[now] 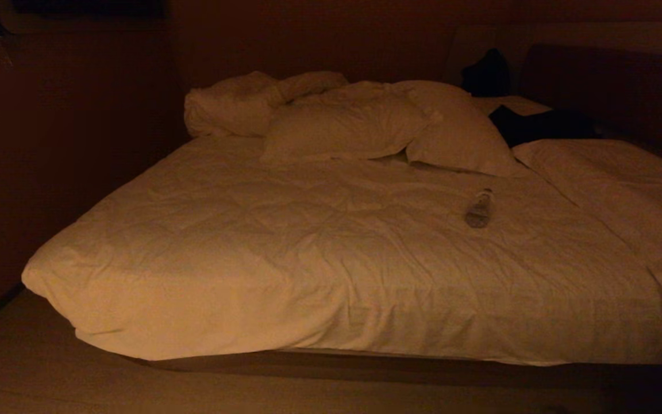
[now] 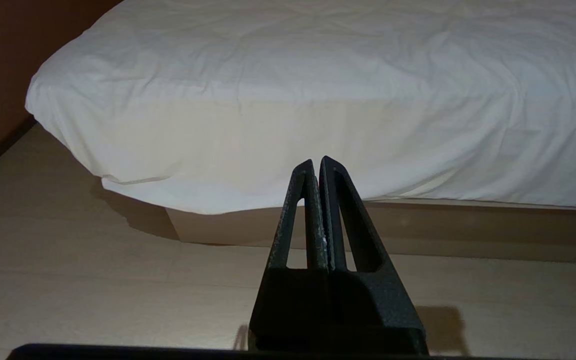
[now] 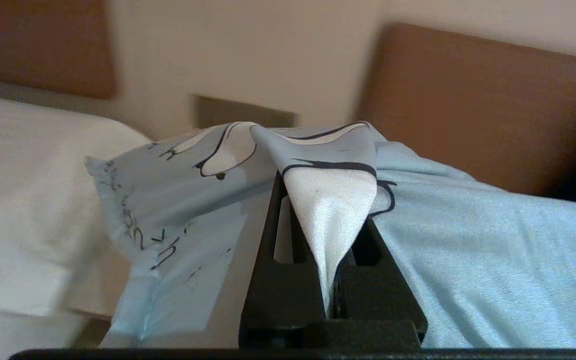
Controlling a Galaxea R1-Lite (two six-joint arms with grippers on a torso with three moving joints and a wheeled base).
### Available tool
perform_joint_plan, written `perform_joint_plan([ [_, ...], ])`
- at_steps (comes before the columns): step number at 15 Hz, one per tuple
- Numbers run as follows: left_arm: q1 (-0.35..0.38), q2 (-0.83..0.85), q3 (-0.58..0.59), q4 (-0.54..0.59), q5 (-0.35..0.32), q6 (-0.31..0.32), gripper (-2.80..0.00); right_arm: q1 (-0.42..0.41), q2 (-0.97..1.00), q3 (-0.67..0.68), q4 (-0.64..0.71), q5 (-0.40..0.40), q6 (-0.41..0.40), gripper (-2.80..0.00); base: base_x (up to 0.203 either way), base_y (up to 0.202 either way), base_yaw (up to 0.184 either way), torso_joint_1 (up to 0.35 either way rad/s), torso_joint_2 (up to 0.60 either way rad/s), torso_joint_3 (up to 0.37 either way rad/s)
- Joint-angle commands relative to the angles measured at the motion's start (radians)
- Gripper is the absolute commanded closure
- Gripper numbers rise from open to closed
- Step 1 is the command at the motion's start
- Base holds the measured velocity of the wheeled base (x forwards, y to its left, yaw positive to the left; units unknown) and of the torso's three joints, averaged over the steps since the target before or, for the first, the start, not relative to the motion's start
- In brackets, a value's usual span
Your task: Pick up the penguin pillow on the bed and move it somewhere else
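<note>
Nearest in the right wrist view, the right hand (image 3: 330, 235) is clamped tight on a pinched fold of the penguin pillow (image 3: 468, 240); pale blue cloth with black-and-white print is drawn up between its fingers, and the rest of the pillow bunches around and beyond the grip. This hand and the pillow lie outside the head view, so where they are relative to the bed cannot be told from there. The left hand (image 2: 318, 165) is closed on nothing, parked low over the floor (image 2: 93, 280) and facing the near edge of the bed (image 1: 285, 247).

The hold takes only a thin fold of fabric, so I judge the cloth could slip free under the pillow's weight, or the hanging part could drag.

On the duvet, at about two o'clock from its middle, lies a small bottle (image 1: 478, 209); its contents cannot be made out. Farther, at twelve o'clock, sit the rumpled white pillows (image 1: 360, 123).
</note>
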Motion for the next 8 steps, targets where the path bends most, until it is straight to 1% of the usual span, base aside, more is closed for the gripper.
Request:
perform_joint_plan([
  [1, 0.001, 0.0, 0.0, 0.0, 0.001, -0.001, 0.0, -0.004, 0.007, 0.003, 0.002, -0.091, -0.013, 0.0, 0.0, 0.0, 0.0, 0.0, 0.0, 0.0],
  [2, 0.001, 0.0, 0.0, 0.0, 0.001, -0.001, 0.0, -0.005, 0.028, 0.005, 0.003, -0.129, -0.011, 0.0, 0.0, 0.0, 0.0, 0.0, 0.0, 0.0],
  [4, 0.001, -0.001, 0.0, 0.0, 0.001, -0.001, 0.0, -0.008, 0.069, 0.023, -0.007, -0.234, 0.01, 0.0, 0.0, 0.0, 0.0, 0.0, 0.0, 0.0],
  [7, 0.001, 0.0, 0.0, 0.0, 0.001, -0.001, 0.0, -0.045, 0.104, 0.037, -0.034, -0.389, 0.058, 0.0, 0.0, 0.0, 0.0, 0.0, 0.0, 0.0],
  [8, 0.0, 0.0, 0.0, 0.0, 0.001, -0.001, 0.0, -0.049, 0.105, 0.054, -0.055, -0.411, 0.061, 0.0, 0.0, 0.0, 0.0, 0.0, 0.0, 0.0],
])
